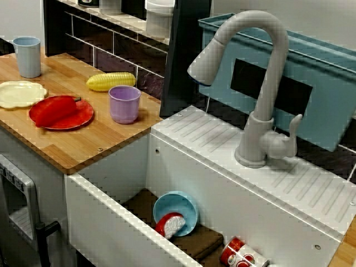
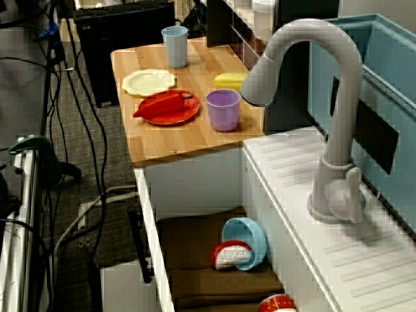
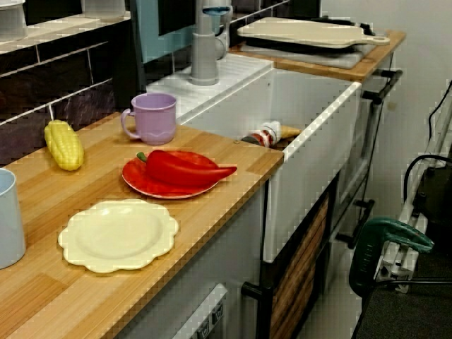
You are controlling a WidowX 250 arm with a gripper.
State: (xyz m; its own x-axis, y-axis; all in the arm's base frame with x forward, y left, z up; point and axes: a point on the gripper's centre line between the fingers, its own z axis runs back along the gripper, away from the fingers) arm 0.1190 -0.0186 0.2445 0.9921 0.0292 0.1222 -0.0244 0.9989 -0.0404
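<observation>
The arm, wrist and gripper lay outside all three pictures: the view from above, the view from the side and the view from the far end each missed them. The frames therefore gave no sign of how the arm was posed or how the wrist was turned. Nor did they show whether the jaws stood apart or together.

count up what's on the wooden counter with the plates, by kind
cups: 2 (blue cup, purple mug)
plates: 2 (pale yellow plate, red plate)
vegetables: 2 (red pepper lying on the red plate, corn cob)
total: 6
</observation>
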